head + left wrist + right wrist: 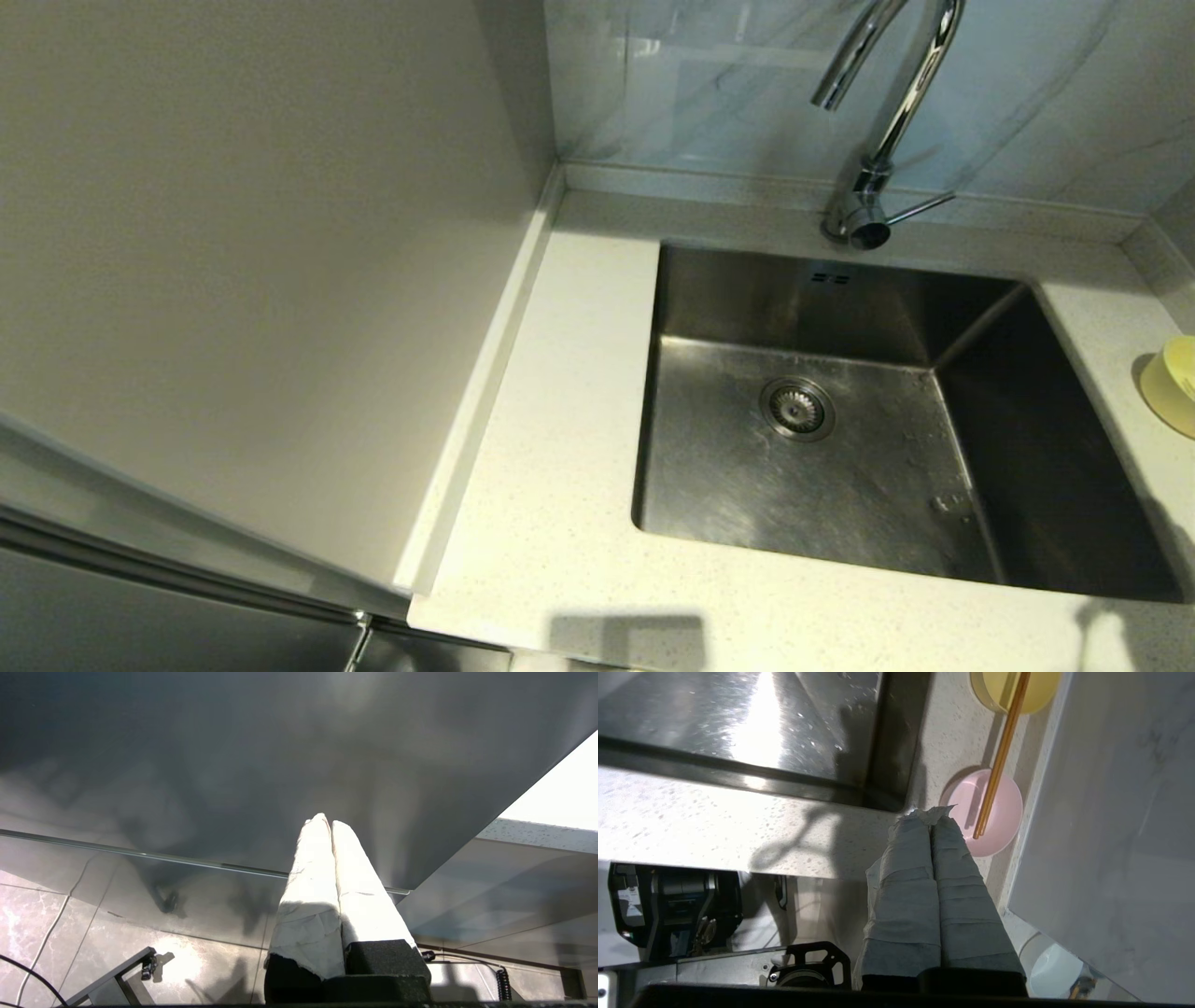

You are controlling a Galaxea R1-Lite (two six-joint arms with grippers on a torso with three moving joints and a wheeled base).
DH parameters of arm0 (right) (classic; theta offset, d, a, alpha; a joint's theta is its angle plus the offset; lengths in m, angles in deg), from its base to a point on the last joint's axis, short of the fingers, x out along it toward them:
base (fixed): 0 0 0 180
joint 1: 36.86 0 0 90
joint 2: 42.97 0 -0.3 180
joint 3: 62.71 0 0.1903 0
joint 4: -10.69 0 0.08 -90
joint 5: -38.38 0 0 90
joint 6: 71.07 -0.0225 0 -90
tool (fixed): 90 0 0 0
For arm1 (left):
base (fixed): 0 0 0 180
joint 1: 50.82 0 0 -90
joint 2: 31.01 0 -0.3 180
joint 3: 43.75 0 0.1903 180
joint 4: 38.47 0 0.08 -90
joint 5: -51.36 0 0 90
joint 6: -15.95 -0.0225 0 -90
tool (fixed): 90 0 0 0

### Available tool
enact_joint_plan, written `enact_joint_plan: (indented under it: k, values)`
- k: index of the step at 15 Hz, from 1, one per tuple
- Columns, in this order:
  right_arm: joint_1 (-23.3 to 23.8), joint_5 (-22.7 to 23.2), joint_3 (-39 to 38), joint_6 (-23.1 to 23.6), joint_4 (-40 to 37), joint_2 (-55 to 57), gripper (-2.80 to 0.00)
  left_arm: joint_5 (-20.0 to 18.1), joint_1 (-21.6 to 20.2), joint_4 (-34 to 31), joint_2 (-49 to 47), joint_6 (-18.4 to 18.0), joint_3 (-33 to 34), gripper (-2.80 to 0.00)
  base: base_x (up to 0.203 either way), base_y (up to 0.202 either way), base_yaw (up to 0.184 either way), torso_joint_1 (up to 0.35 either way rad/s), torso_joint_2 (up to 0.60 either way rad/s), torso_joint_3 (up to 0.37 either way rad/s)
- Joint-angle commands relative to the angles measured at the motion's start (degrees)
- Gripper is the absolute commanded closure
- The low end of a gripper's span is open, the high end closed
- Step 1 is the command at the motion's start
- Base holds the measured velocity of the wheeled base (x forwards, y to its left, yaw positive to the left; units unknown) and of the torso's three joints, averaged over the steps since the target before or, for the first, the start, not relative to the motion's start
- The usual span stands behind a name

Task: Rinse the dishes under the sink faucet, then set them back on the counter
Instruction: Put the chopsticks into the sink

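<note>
Sink [840, 485] holds nothing but its strainer drain [796, 408]; faucet [882, 121] stands behind it on the counter [551, 448], spout over the basin, no water visible; yellow bowl [1172, 383] sits on the counter right of the sink, cut off by the head view's edge; right wrist view shows the pink bowl [987, 812] on the same strip of counter, near the yellow bowl, apart from it; chopsticks [1001, 756] lie across both bowls, one end in each; right gripper [930, 822] hovers above the counter edge just beside the pink bowl, fingers clenched together, holding nothing; left gripper [330, 822] parked low beside a grey cabinet panel [233, 765], fingers pressed together, holding nothing.
</note>
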Motion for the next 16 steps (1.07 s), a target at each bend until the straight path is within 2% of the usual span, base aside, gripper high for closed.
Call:
enact_joint_plan:
  k: [1,5,7,11,14,15,16]
  values:
    - [3.7,0.0,0.6,0.1,-0.4,5.6,0.00,0.0,0.0,0.0,0.2,0.0,0.0,0.00,0.000,0.000,0.000,0.000,0.00,0.000]
    - [11.1,1.6,0.4,0.0,2.7,11.9,0.00,0.0,0.0,0.0,0.2,0.0,0.0,0.00,0.000,0.000,0.000,0.000,0.00,0.000]
    - [13.0,1.7,-0.3,0.1,6.4,14.1,0.00,0.0,0.0,0.0,0.2,0.0,0.0,0.00,0.000,0.000,0.000,0.000,0.00,0.000]
    - [16.6,1.8,-0.4,0.5,9.2,19.2,0.00,0.0,0.0,0.0,0.2,0.0,0.0,0.00,0.000,0.000,0.000,0.000,0.00,0.000]
    - [19.8,1.9,-0.2,2.9,10.5,22.5,0.00,0.0,0.0,0.0,0.2,0.0,0.0,0.00,0.000,0.000,0.000,0.000,0.00,0.000]
    - [21.0,2.4,-0.4,4.1,11.8,23.3,-2.80,0.0,0.0,0.0,0.2,0.0,0.0,0.00,0.000,0.000,0.000,0.000,0.00,0.000]
    - [22.3,3.3,-0.3,5.0,12.7,24.2,-2.80,0.0,0.0,0.0,0.2,0.0,0.0,0.00,0.000,0.000,0.000,0.000,0.00,0.000]
